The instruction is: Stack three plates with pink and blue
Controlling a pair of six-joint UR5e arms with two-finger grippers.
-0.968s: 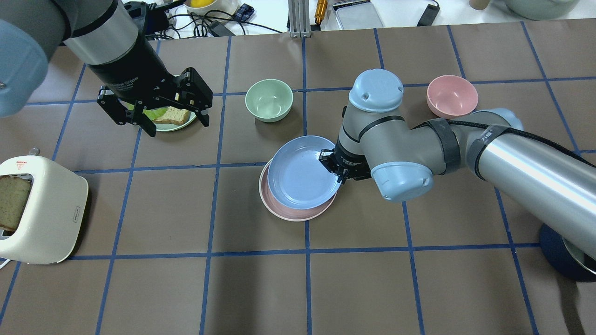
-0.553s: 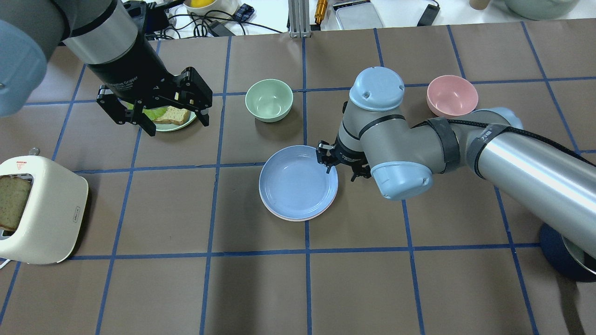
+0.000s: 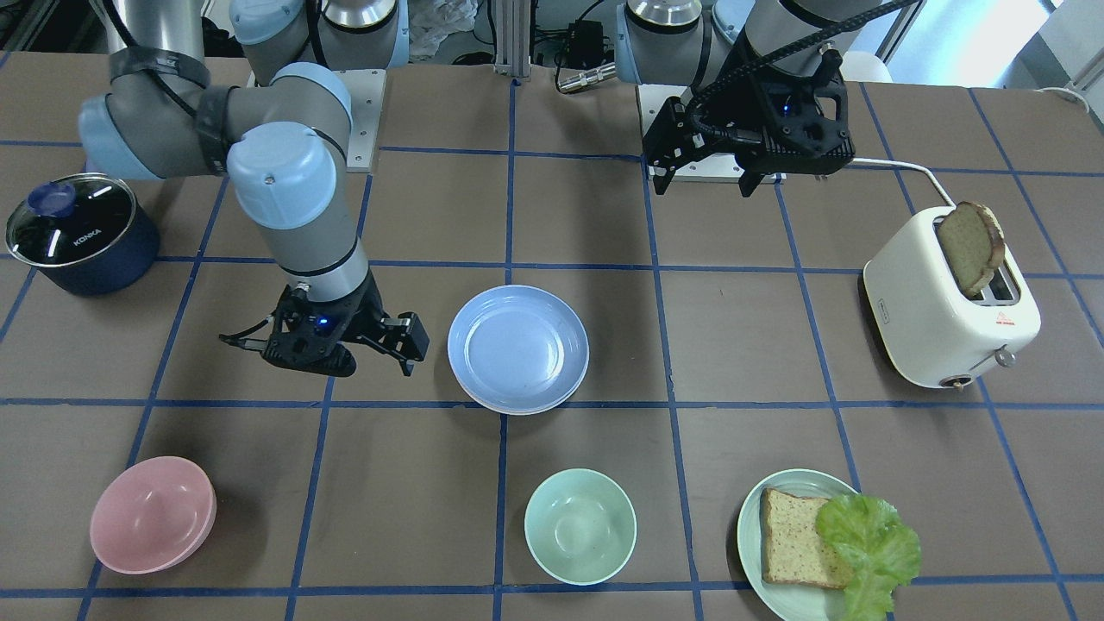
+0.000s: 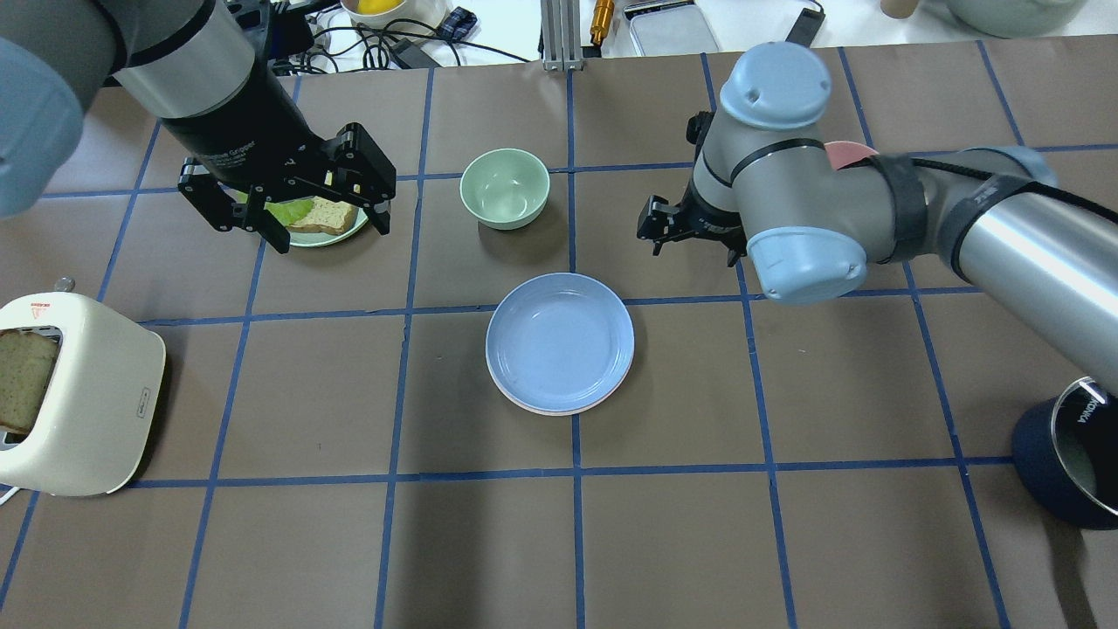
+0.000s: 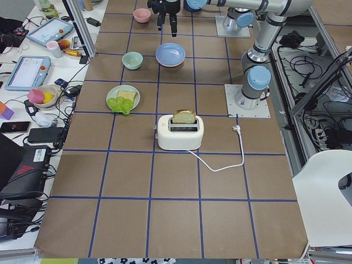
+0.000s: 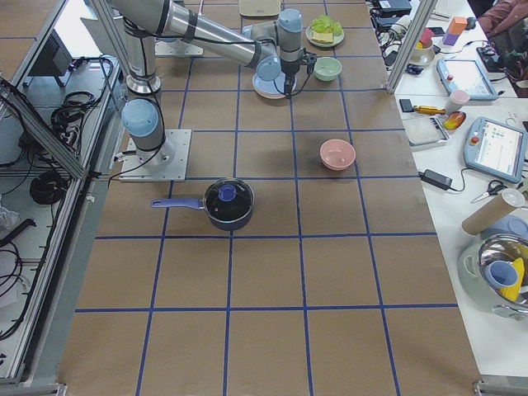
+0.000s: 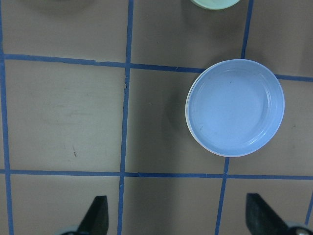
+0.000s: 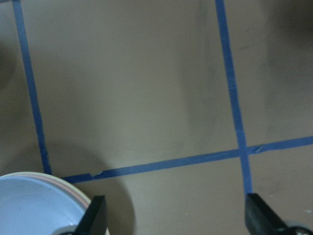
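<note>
Blue on top. Front-facing view: light blue round matte plastic plate point(image 3: 517, 345) caps the stack mid-table point(image 3: 604, 216). Right gripper point(image 3: 369, 362) hangs just beside it, not touching, claw spread and empty.

Overhead: pale pink plate's rim point(image 4: 548, 409) peeks out underneath. Left gripper point(image 4: 334, 240) is well apart from the stack, claw wide and empty.

Left wrist: stack looks nested and concentric.

Right wrist: thin pale pink plate edge point(image 8: 78, 192) lies outermost, I think.

I judge the stacking complete. Plates look light, stiff and slick. For any re-seating I would pinch a raised rim.
</note>
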